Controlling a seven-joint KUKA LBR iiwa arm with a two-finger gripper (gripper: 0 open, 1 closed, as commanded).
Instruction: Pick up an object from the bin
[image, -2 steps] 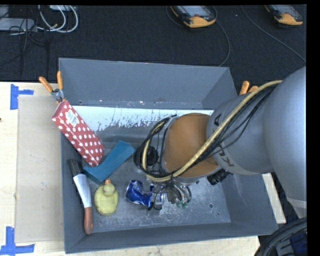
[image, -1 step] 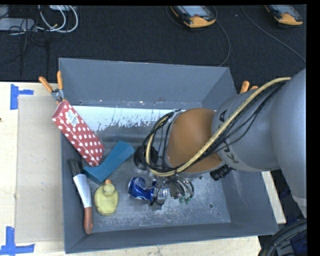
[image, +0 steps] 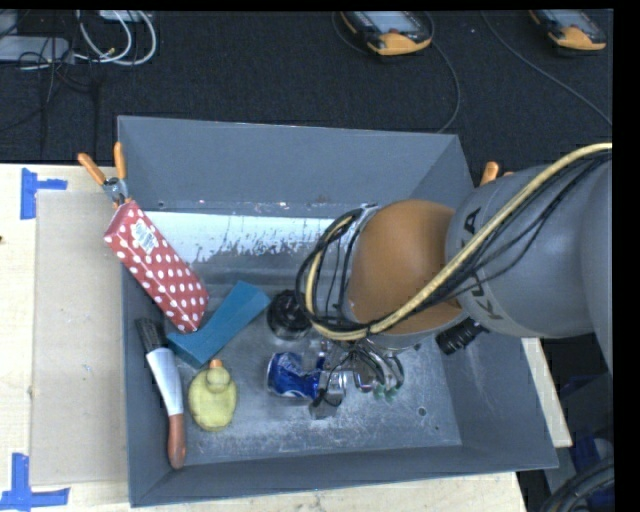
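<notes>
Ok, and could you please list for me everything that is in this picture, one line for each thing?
bin: one, grey metal, middle of the view
dotted box: one, red with white dots, leaning at the bin's left wall
block: one, blue, on the floor just right of the dotted box
brush: one, black, white and brown, along the left wall
pear-shaped thing: one, yellow, front left, beside the brush
round thing: one, dark, middle of the floor
crumpled thing: one, blue, front middle
arm: one, grey, brown cover and cables, reaching in from the right
jaws: one pair, metal, low in the bin, right beside the crumpled thing
</notes>
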